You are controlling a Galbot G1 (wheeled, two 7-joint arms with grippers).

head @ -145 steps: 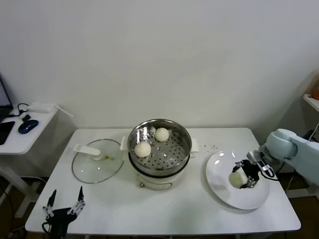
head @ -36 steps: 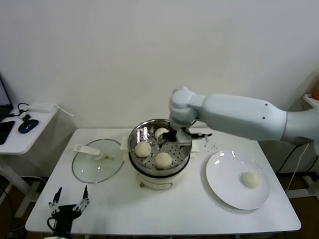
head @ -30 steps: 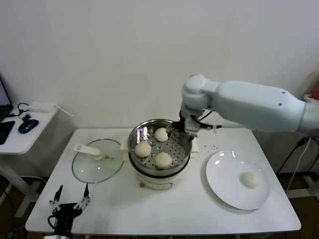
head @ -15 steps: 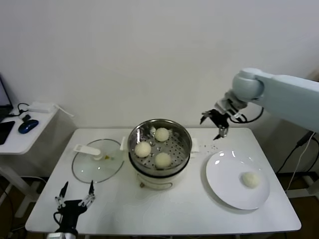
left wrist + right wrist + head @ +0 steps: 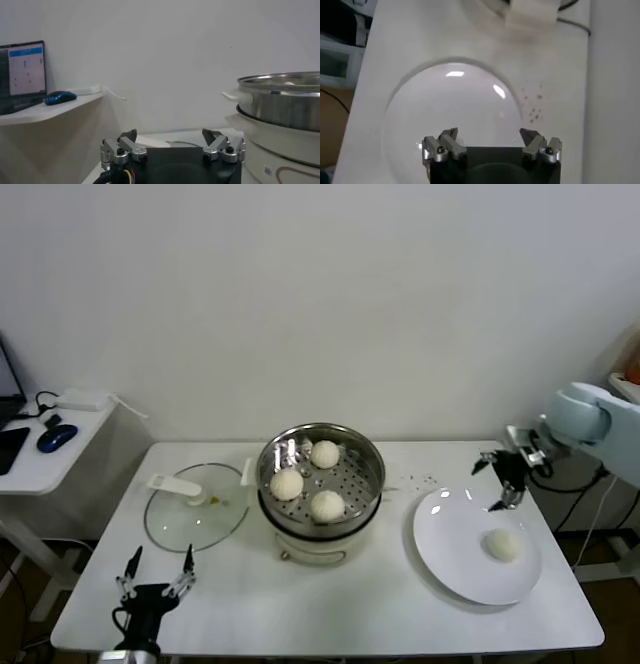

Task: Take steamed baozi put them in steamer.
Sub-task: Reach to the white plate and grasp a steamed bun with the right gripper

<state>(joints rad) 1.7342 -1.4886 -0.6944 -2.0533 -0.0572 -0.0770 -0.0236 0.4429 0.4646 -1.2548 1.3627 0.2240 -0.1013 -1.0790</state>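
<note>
The steamer (image 5: 352,484) stands mid-table, a shiny steel basket on a cream base, with three baozi in it (image 5: 324,454), (image 5: 287,484), (image 5: 327,505). A fourth baozi (image 5: 502,545) lies on the white plate (image 5: 450,539) at the right. My right gripper (image 5: 487,487) hangs open and empty over the plate's far edge, a little beyond that baozi. In the right wrist view the right gripper (image 5: 488,135) has only the bare plate (image 5: 450,100) below it. My left gripper (image 5: 160,556) is parked open at the table's front left; the left wrist view shows it (image 5: 172,137) facing the back wall, with the steamer (image 5: 285,102) off to the right.
A flat glass lid (image 5: 195,509) with a white handle lies left of the steamer. A low side table (image 5: 40,459) with a blue mouse (image 5: 55,438) stands at the far left. Dark specks dot the table beyond the plate.
The steamer now holds three baozi instead of two. My right gripper has swung, open and empty, from above the steamer rightward and down to the plate's far edge.
</note>
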